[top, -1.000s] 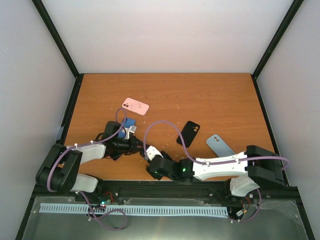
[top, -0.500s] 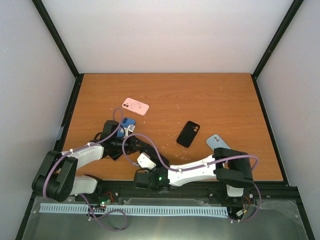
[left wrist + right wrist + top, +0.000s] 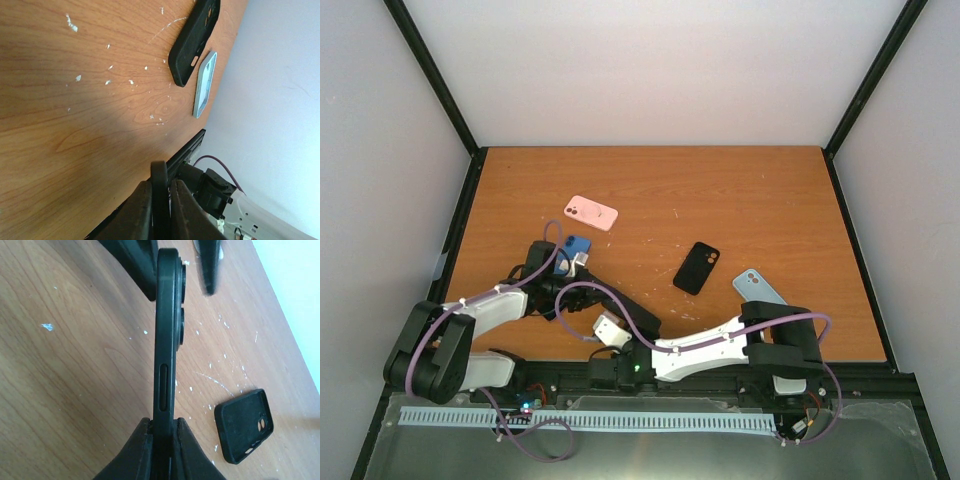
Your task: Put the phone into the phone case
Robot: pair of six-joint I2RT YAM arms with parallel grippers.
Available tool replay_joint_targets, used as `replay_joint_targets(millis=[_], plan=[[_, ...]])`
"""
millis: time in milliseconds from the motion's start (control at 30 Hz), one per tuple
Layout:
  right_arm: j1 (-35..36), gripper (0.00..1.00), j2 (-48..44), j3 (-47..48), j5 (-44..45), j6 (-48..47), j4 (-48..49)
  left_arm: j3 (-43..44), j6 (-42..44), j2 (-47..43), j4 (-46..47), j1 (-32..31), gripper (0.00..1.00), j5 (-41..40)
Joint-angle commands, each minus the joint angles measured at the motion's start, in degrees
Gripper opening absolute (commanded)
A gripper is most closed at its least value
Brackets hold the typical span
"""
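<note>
No readable text, label or number anywhere.

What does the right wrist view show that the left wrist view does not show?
Only the right wrist view: the dark phone edge-on, clamped in the right gripper, with its camera lenses and side button. Only the left wrist view: the light blue case, and the left gripper closed on a thin dark edge that cannot be identified. Both: the empty black case on the wooden table.
</note>
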Motion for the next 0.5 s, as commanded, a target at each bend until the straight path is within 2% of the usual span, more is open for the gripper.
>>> replay_joint_targets(millis=[0,67,233,367,467], plan=[[-0.43,0.03,-2.76,-1.81,1.69,3.97,1.48,2.45,1.72,-2.13,2.8,-0.2,0.46,2.35],[-1.03,0.03,-4.48,-2.91,1.04,5.13,2.09,3.23,2.05,-2.68,1.59,-0.2,0.65,1.28],[-4.9,0.03,-13.26,-8.87,-4.94,6.31,7.42,4.26,4.02,-6.74,-2.97,-0.2,0.97,-5.63],[-11.24,0.03,-23.73,-15.99,-13.52,8.17,12.62,4.31,5.7,-10.13,-6.0,-0.2,0.99,-10.55],[-19.17,0.03,-33.41,-21.93,-22.53,10.52,17.14,4.38,7.2,-10.5,-6.62,-0.2,0.99,-12.0]])
